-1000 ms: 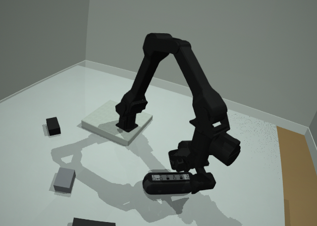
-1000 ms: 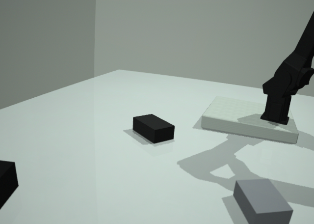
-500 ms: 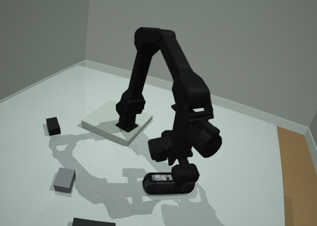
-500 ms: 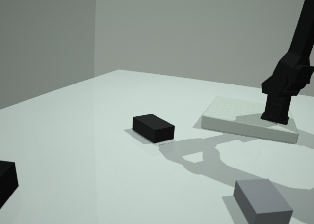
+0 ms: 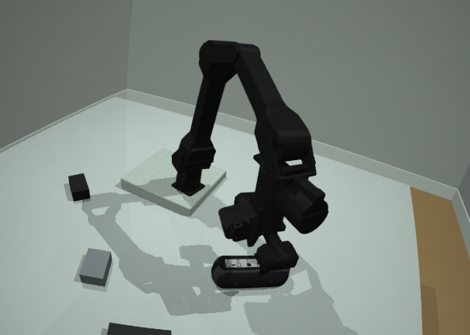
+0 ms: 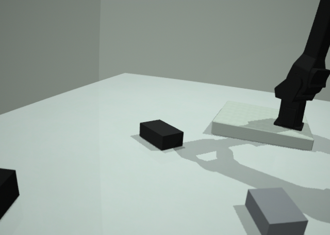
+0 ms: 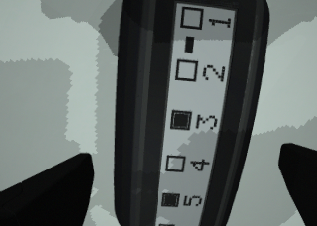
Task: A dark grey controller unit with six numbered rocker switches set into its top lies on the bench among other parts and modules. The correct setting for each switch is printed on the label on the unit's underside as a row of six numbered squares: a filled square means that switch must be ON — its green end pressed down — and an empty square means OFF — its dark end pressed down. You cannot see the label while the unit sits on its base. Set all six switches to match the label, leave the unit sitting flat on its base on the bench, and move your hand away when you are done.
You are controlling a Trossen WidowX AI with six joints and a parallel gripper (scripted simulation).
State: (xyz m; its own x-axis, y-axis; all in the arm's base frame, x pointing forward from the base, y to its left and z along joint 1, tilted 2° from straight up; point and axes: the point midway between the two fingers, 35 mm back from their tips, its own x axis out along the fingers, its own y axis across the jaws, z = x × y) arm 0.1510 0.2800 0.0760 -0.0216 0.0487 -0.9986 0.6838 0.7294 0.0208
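Note:
The dark grey controller unit [image 5: 242, 279] [image 7: 142, 114] lies on the bench with its underside up, so its switches are hidden. Its white label [image 5: 242, 263] [image 7: 193, 121] faces up. In the wrist views, earlier and now, squares 1, 2, 4 and 6 are empty, and squares 3 and 5 are filled. My gripper [image 5: 272, 264] [image 7: 189, 162] is open and holds nothing. It hangs just above the unit's right end, the end with square 6, with one finger on each side of the body.
A black block [image 5: 78, 186] [image 6: 161, 134] and a grey block [image 5: 95, 265] [image 6: 276, 211] lie at the left. Another black part [image 5: 138, 329] shows at the front edge. The arm stands on a pale base plate [image 5: 151, 173] [image 6: 240, 120]. A brown strip [image 5: 440, 247] runs along the right.

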